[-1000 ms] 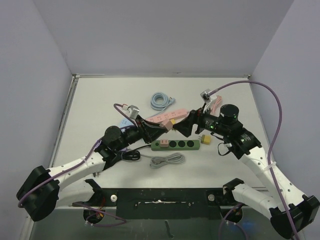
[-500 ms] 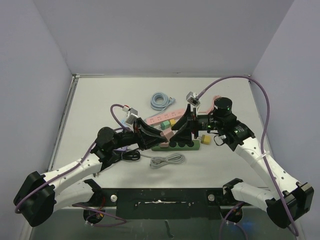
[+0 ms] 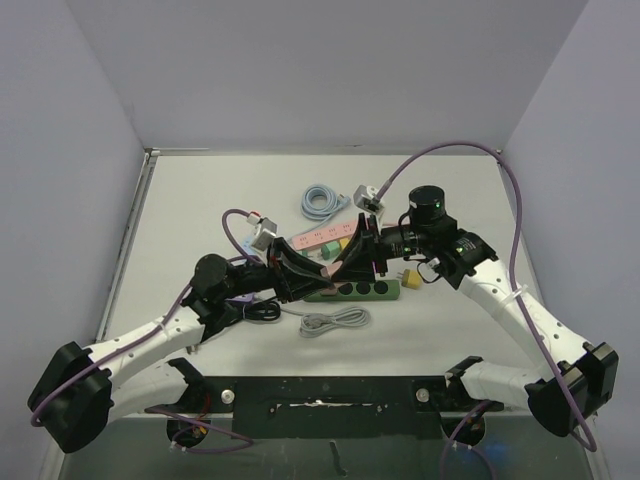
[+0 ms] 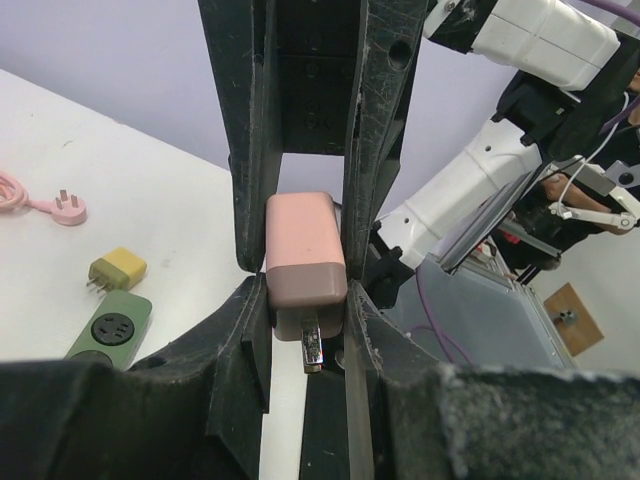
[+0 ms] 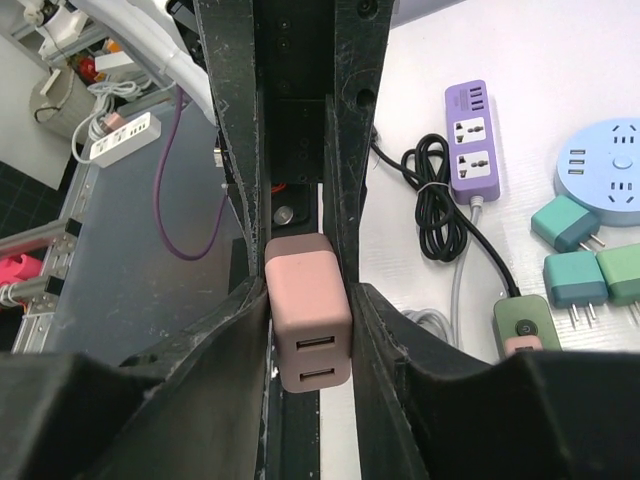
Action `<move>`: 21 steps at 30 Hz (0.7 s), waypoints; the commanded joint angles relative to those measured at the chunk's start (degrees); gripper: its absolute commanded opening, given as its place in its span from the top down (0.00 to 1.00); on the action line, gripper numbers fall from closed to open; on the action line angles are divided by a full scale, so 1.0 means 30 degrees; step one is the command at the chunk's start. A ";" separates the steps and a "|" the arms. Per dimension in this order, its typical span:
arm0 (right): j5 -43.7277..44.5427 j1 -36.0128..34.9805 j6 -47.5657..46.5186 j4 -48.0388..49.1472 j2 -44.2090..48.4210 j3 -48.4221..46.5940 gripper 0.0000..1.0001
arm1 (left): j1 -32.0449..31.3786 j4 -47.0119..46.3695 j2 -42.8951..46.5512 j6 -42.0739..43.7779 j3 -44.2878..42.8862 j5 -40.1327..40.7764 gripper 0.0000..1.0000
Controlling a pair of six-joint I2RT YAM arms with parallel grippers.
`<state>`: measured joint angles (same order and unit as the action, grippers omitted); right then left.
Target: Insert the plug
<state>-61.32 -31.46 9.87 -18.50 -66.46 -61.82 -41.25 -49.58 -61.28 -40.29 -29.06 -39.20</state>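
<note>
Right jaws leftward, around pink adapter (image 5: 308, 325)

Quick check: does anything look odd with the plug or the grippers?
Nothing is spilled or broken. One oddity: the left gripper and right gripper both clamp one pink charger in mid-air, one at each end. Its metal prong points into the left gripper, so it is likely blocked from any socket.

Lighting is bright, even and diffuse. Shadows on the table (image 3: 200, 200) are faint. The near edge of both wrist views is out of focus.
</note>
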 commanded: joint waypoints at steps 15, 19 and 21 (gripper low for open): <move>-0.0619 -0.0144 -0.1928 -0.0933 -0.0329 -0.0842 0.57 | 0.0539 -0.1478 0.1279 -0.0196 0.0600 0.1832 1.00; -0.0499 -0.0140 -0.1603 -0.0433 -0.0671 -0.1118 0.50 | 0.0539 -0.1917 0.1002 -0.0410 0.0713 0.1531 1.00; -0.0500 -0.0118 -0.1509 -0.0176 -0.0820 -0.1185 0.48 | 0.0525 -0.2062 0.0924 -0.0480 0.0713 0.1381 1.00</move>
<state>-61.34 -31.83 4.40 -22.63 -67.96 -63.48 -40.01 -50.52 -58.24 -41.12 -26.92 -34.79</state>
